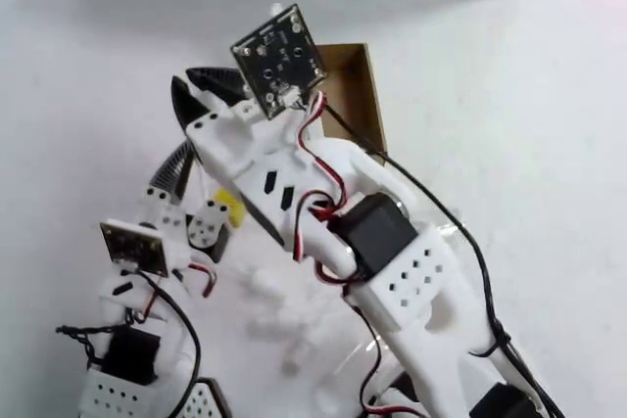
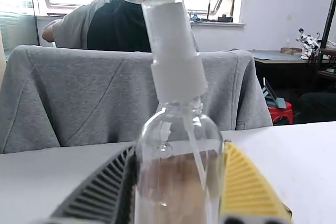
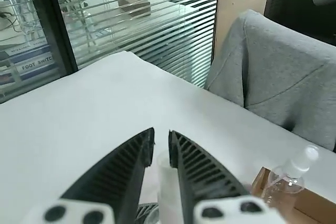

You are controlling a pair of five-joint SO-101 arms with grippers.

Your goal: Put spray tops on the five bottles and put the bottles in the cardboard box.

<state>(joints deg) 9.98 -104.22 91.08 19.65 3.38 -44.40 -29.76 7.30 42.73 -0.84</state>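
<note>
While upright, bottle (image 2: 178, 182) inside left gripper (image 2: 177, 151).

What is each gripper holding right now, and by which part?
Left gripper: a bottle, clamped around its body. Right gripper: nothing.

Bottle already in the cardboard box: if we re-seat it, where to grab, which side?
Take the spray top or the neck just under it, coming from above. The bottle pokes up clear of the cardboard box wall, which hides its lower body, so a side approach would probably hit cardboard.
</note>
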